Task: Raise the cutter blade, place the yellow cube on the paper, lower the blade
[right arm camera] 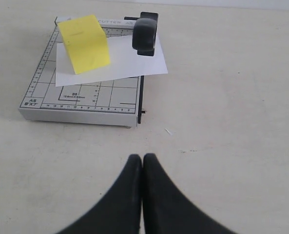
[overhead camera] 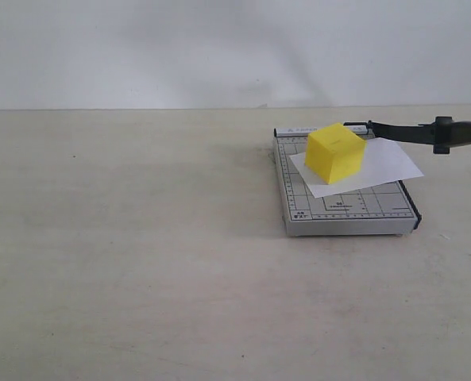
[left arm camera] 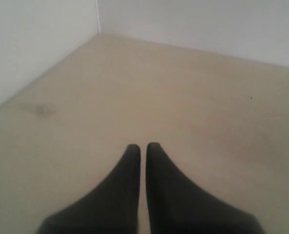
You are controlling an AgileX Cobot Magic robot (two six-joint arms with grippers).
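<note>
The yellow cube [overhead camera: 335, 152] [right arm camera: 84, 43] rests on the white paper [overhead camera: 386, 165] [right arm camera: 129, 63], which lies on the grey gridded trimmer base [overhead camera: 342, 208] [right arm camera: 76, 100]. The cutter blade [overhead camera: 426, 132] stands raised above the trimmer's right side, its thick black handle [right arm camera: 145, 33] held up over the paper's edge. My right gripper [right arm camera: 143, 157] is shut and holds nothing, hovering over bare table some way from the trimmer. My left gripper [left arm camera: 142, 146] is shut on nothing, over bare table near a wall corner. Neither arm shows in the exterior view.
The beige tabletop [overhead camera: 140, 238] stretches out left of and in front of the trimmer. A white wall [overhead camera: 219, 48] stands behind the table. In the left wrist view, white walls [left arm camera: 32, 39] meet at the table's corner.
</note>
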